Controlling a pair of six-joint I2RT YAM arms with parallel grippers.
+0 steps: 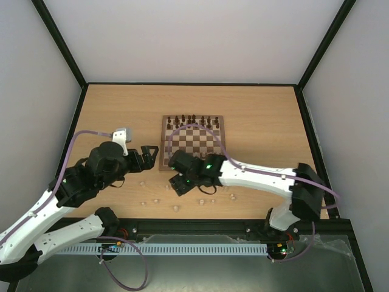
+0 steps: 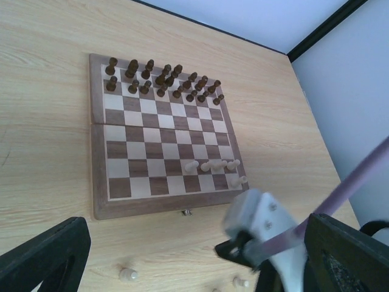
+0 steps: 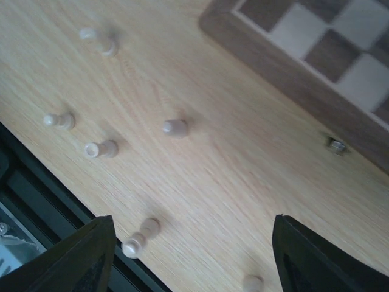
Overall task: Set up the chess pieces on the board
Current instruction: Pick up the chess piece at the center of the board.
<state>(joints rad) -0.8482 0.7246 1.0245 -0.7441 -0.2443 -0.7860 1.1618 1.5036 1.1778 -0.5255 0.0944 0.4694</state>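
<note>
The board point(image 1: 182, 141) lies mid-table, with dark pieces filling its far rows. Several pale chess pieces point(image 2: 220, 164) stand on its near right squares. More chess pieces point(image 1: 155, 201) are scattered on the table in front of the board. My left gripper point(image 1: 152, 156) hangs open beside the board's near left corner, with nothing between its fingers point(image 2: 45, 255). My right gripper point(image 1: 178, 184) hovers open over the loose pieces in front of the board. One pale piece point(image 3: 140, 237) sits near its left finger point(image 3: 73, 261), untouched.
The right arm point(image 2: 261, 225) with its purple cable crosses the left wrist view. The board's front latch point(image 3: 336, 145) faces the arms. The table's near edge, a black rail point(image 3: 24, 182), runs just in front of the loose pieces. Dark pieces point(image 2: 161, 79) crowd the far rows.
</note>
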